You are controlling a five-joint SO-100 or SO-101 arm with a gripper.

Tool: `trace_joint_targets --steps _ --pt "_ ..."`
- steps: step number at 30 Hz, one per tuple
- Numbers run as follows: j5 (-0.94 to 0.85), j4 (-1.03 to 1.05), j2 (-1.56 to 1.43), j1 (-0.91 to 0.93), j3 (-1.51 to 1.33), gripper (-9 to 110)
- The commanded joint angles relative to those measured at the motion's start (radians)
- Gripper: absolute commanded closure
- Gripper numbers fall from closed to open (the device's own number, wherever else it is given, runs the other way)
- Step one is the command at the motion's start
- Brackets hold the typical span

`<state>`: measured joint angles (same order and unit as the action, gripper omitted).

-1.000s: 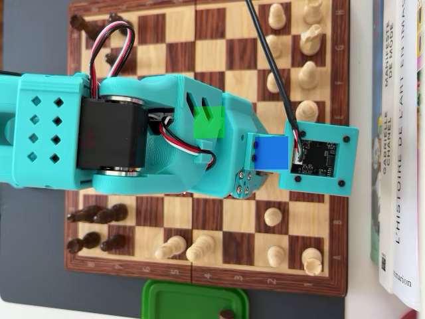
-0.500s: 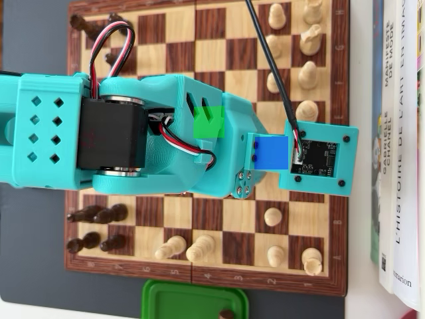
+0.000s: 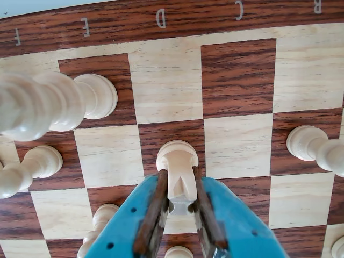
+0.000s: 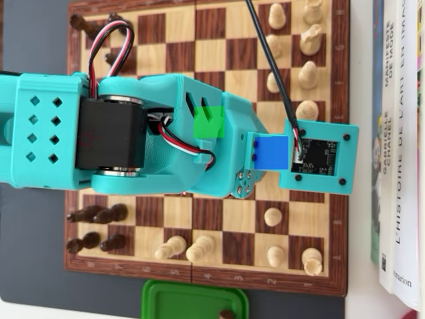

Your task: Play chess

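Observation:
In the wrist view my gripper [image 3: 178, 176] is shut on a white chess piece [image 3: 177, 157]. The brown pads [image 3: 159, 193] press on both sides of its slotted head. Its round base lies over a dark square of the wooden chessboard [image 3: 236, 80] in the D file. I cannot tell whether the base touches the board. In the overhead view the turquoise arm [image 4: 133, 136] reaches across the middle of the chessboard [image 4: 212, 219] and hides the gripper and the held piece beneath it.
Other white pieces stand close by: a tall one [image 3: 48, 107] on the left, a pawn [image 3: 27, 169] below it, another [image 3: 317, 148] at the right. Overhead, white pieces [image 4: 307, 76] line the right side and black pieces [image 4: 96, 214] the left. A green container [image 4: 192, 299] and books [image 4: 398, 133] border the board.

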<state>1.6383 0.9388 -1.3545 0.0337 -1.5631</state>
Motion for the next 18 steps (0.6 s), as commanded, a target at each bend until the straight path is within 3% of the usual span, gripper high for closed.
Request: trace_joint_targets --steps 1,18 --pt "-0.008 0.008 -0.067 0.008 0.031 99" --pt "-0.002 0.005 -0.428 0.005 -0.209 99"
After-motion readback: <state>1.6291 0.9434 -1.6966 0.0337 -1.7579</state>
